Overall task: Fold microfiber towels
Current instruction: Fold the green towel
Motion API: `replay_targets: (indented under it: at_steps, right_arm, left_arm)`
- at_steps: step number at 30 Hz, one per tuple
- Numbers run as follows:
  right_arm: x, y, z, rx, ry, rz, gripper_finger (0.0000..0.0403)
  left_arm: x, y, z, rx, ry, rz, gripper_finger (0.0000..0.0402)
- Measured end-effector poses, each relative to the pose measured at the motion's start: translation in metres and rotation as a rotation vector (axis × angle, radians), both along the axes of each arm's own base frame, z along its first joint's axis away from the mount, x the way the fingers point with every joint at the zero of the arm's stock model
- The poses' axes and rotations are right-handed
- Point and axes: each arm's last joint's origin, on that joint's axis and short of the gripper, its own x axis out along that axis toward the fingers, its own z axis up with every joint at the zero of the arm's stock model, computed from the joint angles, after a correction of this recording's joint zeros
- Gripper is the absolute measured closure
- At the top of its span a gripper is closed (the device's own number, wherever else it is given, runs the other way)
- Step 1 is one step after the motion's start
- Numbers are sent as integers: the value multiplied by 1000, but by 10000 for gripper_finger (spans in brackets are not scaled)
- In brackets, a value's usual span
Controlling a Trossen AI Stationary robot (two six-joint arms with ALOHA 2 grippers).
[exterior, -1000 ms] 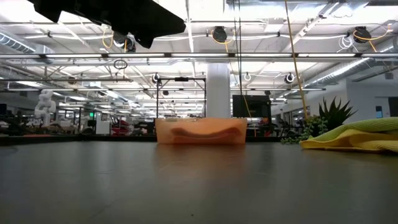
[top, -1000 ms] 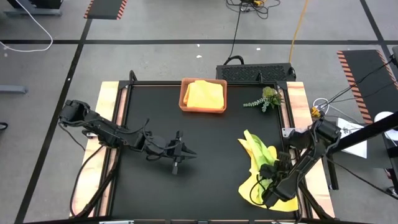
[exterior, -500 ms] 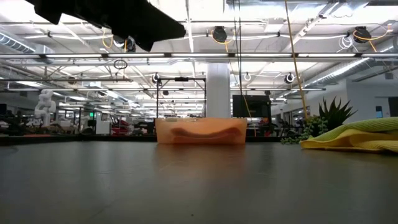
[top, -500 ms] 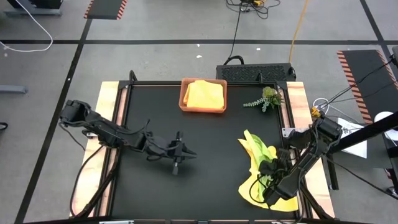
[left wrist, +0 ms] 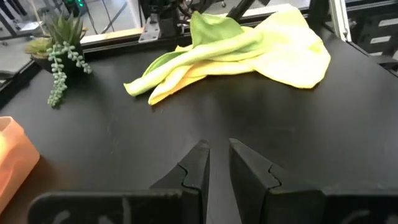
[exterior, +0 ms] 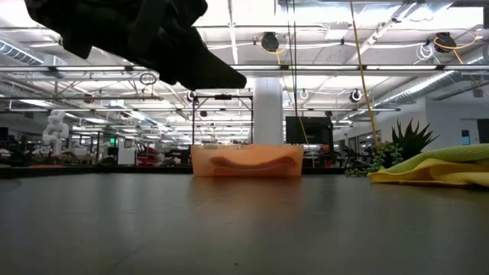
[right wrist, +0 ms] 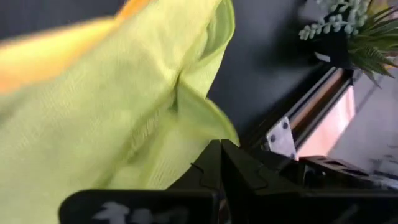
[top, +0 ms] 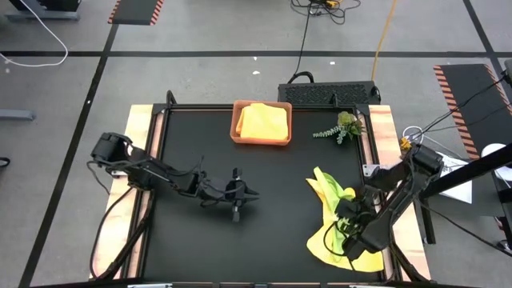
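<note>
A lime green towel (top: 330, 192) and a yellow towel (top: 324, 244) lie crumpled together on the black table at the near right; they also show in the left wrist view (left wrist: 249, 43) and the low view (exterior: 443, 168). Another yellow towel (top: 262, 122) lies folded in the orange tray (top: 237, 132) at the far middle. My right gripper (top: 346, 232) is low over the pile, shut at the lime towel's edge (right wrist: 221, 149). My left gripper (top: 250, 194) hovers over the table's middle, fingers all but shut and empty (left wrist: 217, 149), pointing at the pile. My right gripper's shut fingers meet at an edge of the lime green towel (right wrist: 214, 121), coming slanting down from the table's near right. The fingertips themselves hide whether cloth lies between them. The towel lies slack on the yellow towel and the table.
A small green plant sprig (top: 342, 126) stands at the far right, near the table's wooden side rail (top: 382, 136). Bare black table lies between the left gripper and the pile.
My left gripper has gone toward the table's right edge, nearer the towel pile, and its arm hangs lower in the low view. The towels have kept their shape.
</note>
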Motion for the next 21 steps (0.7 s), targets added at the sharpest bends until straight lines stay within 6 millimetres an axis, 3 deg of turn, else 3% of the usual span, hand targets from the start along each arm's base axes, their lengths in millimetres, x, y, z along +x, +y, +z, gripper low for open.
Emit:
replay_targets:
  at_steps: [6,12,15,21]
  right_arm:
    - [-7,-12,25,76,-223,-121,386]
    - [-10,-18,38,185,-340,-165,311]
    - [-5,-18,29,214,-370,-168,258]
    - [2,-25,-13,331,-318,-186,168]
  left_arm:
    - [4,2,-7,2,5,8,339]
    - [4,2,-9,0,11,8,339]
    - [4,2,-9,0,12,8,339]
    - [4,2,-9,-1,11,7,339]
